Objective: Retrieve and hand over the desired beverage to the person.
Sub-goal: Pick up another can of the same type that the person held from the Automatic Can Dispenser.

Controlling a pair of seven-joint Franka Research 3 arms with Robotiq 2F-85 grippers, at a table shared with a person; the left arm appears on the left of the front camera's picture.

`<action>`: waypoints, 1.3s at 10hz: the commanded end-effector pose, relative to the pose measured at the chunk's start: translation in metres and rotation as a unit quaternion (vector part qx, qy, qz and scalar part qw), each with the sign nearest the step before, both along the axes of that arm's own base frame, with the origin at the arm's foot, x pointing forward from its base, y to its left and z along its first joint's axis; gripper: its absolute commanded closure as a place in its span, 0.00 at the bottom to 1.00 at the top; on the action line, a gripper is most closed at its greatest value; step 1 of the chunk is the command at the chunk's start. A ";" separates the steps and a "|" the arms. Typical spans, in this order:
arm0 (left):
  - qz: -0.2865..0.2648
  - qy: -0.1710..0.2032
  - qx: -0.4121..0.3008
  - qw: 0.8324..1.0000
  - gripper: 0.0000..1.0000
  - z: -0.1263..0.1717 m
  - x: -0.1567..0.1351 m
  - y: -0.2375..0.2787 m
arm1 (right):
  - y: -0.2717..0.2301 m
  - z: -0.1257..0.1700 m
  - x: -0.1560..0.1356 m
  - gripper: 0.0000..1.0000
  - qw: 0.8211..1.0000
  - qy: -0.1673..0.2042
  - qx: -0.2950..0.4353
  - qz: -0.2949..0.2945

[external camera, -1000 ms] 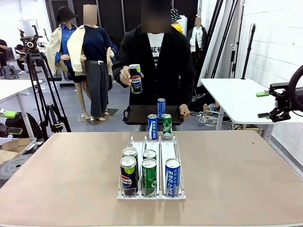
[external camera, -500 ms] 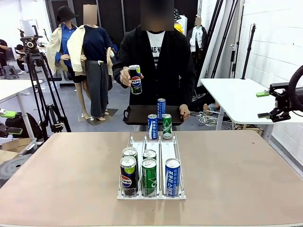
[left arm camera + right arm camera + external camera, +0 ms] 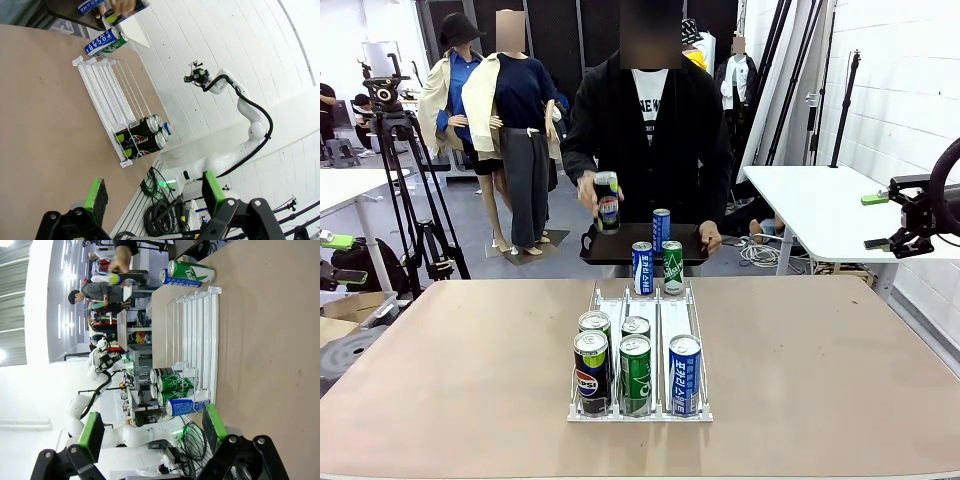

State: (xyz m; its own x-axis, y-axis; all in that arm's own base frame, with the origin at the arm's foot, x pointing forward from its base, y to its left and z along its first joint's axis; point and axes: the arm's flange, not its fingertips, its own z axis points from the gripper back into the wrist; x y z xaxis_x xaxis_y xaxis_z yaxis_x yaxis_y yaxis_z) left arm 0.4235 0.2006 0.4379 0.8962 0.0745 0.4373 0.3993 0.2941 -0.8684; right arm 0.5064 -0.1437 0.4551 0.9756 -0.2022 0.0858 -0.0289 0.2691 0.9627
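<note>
**Tabletop** (image 3: 840, 370) — tan and wide, carrying one can rack at its middle.

**Person** (image 3: 650, 140) — stands at the far side in a long black jacket over a white T-shirt. Its black lettering is too cut off to read.
- Change noted: half a second ago the free hand (image 3: 588, 190) displayed a Pepsi can at chest height. Now hand and shown can (image 3: 608, 208), both blurred, have dropped to just above the black tray (image 3: 620, 248), which the other hand (image 3: 708, 237) holds.
- Judged meaning: the request has been made and a Pepsi is wanted. Retrieval now falls to the robot, and nothing has been fetched yet.

**Can rack** (image 3: 698, 335) — clear, with three lanes running away from the robot.

**Left gripper** (image 3: 155, 195), **right gripper** (image 3: 152, 432) — each hangs well back from the rack. The jaws are spread wide, with nothing between the green pads.

**Wanted drink** — the front Pepsi can (image 3: 591, 372), at the near end of the left lane. It is black with a lime band, and "pepsi" and the globe are legible. A like can (image 3: 594, 324) stands behind it.

**Green cans** (image 3: 635, 375) — two in the middle lane, labels not readable.

**Blue can** (image 3: 685, 375) — right lane, with white Korean lettering.

**Far end of rack** — a Pocari can (image 3: 642, 268), blue and reading "POCARI" in the left wrist view, stands just beside a far green can (image 3: 672, 266). A tray can (image 3: 661, 228), also blue, stands on the tray.
</note>
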 end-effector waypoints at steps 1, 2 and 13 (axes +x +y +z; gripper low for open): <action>-0.001 -0.002 0.003 1.000 0.00 0.002 0.000 0.000 | 0.001 0.000 0.001 0.00 1.000 -0.004 -0.006 -0.001; -0.001 -0.002 0.003 1.000 0.00 0.002 0.000 0.000 | 0.001 0.000 0.001 0.00 1.000 -0.004 -0.006 -0.001; -0.001 -0.002 0.003 1.000 0.00 0.002 0.000 0.000 | 0.001 0.000 0.001 0.00 1.000 -0.004 -0.006 -0.001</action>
State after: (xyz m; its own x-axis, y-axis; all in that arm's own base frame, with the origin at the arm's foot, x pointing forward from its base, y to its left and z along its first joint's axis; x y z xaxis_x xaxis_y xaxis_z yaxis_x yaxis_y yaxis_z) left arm 0.4235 0.2006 0.4379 0.8962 0.0745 0.4373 0.3993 0.2941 -0.8684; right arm 0.5064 -0.1437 0.4551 0.9756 -0.2022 0.0858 -0.0289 0.2692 0.9627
